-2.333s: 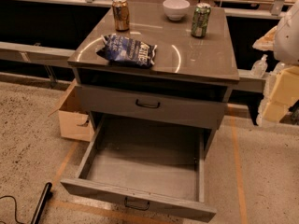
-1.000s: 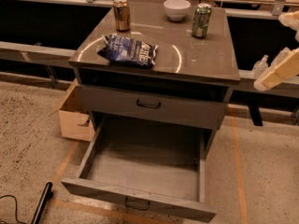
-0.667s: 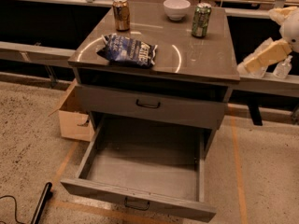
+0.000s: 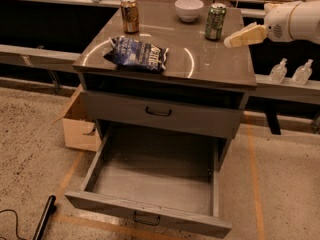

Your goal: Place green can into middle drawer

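The green can (image 4: 215,21) stands upright at the 1 o'clock corner of the desk (image 4: 212,61) top, untouched, with a white bowl (image 4: 189,9) just beside it at its 9 o'clock. The end effector (image 4: 231,41) hangs over the desk's right edge at the can's 4 o'clock, near the can but apart from it and holding nothing; whether it is set wide or narrow cannot be told. The middle drawer (image 4: 155,176) is pulled fully out at 6 o'clock below the desk top, floor bare. Hazards: the approach is from the side and low, so a misaligned advance would likely push the slim can toward the bowl or topple it toward 10 o'clock. A grasp taken too near the silver top may let the can swing during transfer. The descent to the drawer must also clear the closed handled drawer (image 4: 159,112) and the overhanging desk edge, or the can could be knocked loose. Compared with the frame 0.7 s earlier, the end effector has moved from beyond the desk's 3 o'clock edge inward toward the can; the can, bowl, gold-brown can (image 4: 129,15) and chip bag (image 4: 136,54) have not shifted.
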Robot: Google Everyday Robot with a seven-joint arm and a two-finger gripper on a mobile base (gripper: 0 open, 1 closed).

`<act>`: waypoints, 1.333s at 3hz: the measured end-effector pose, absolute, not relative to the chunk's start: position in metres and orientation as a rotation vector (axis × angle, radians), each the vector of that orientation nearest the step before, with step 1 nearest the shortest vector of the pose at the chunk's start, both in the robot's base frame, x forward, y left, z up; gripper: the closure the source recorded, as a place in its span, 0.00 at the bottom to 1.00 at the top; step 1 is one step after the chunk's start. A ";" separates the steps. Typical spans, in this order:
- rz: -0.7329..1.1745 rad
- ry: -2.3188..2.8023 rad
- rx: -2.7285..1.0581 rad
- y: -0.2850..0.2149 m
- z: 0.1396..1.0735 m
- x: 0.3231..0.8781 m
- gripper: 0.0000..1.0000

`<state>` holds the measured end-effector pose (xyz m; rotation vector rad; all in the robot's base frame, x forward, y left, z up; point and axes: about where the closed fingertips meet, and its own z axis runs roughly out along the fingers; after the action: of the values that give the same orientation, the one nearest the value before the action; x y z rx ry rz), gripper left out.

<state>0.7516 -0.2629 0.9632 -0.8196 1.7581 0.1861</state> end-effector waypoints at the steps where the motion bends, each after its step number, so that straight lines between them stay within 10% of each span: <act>1: 0.187 1.760 -0.823 -0.262 0.962 0.751 0.00; 4: 0.212 1.681 -0.487 -0.292 0.940 0.809 0.00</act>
<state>0.8085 -0.2921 0.9400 -0.4870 1.6814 0.2121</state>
